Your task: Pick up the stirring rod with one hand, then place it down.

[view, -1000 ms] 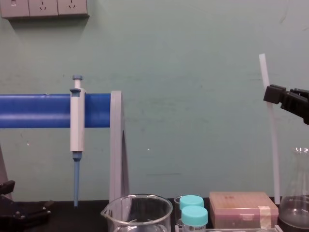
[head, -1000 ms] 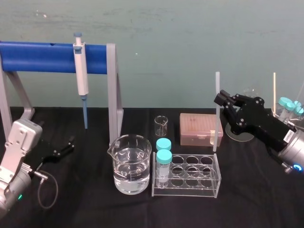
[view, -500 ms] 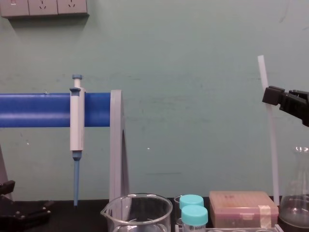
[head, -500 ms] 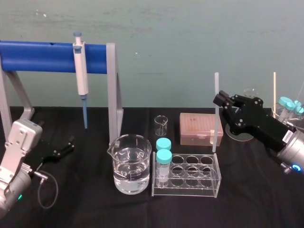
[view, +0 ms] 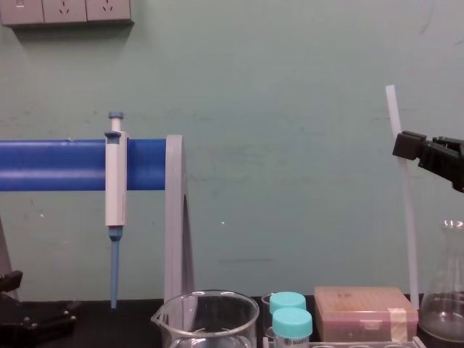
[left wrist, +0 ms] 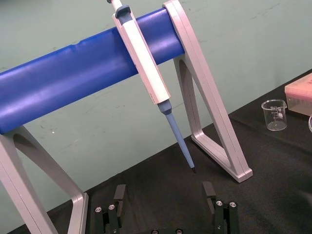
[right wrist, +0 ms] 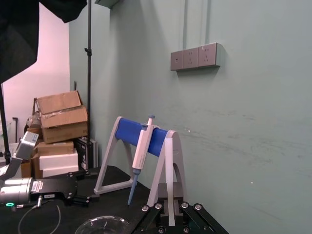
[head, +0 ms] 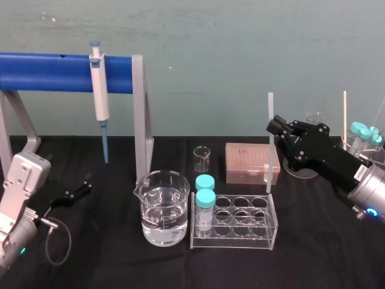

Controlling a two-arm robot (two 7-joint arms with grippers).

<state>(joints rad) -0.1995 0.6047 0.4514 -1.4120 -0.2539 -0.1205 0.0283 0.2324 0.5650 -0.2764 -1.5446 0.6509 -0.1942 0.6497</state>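
Risk: stirring rod (head: 269, 156) stands upright, clenched in the right gripper's (head: 278, 128) fingers, low end just behind the tube rack's (head: 233, 244) back right corner, so a straight descent could snag the rack, or it topples and rolls across the bench (head: 325, 253).

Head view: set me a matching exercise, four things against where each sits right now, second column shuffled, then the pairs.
1 stirring rod
2 pipette
3 teal-capped tubes
4 left tool

A hanging on the blue bar
B open, down at the black table's left side
C upright, gripped by the right tool
D standing in the clear rack

Pairs: 1-C, 2-A, 3-D, 4-B
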